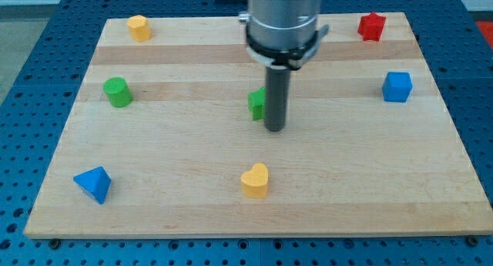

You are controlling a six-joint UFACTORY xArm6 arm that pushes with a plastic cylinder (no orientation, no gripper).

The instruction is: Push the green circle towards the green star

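The green circle point(117, 92) sits at the board's left side. The green star point(257, 104) lies near the board's middle, partly hidden behind my rod. My tip point(275, 129) rests on the board just to the right of and slightly below the green star, touching or nearly touching it. The tip is far to the right of the green circle.
A yellow block point(139, 27) is at the top left, a red block point(371, 26) at the top right, a blue cube point(397, 86) at the right, a blue triangle point(94, 183) at the bottom left, a yellow heart point(256, 180) at the bottom middle. The wooden board point(347, 173) ends on all sides.
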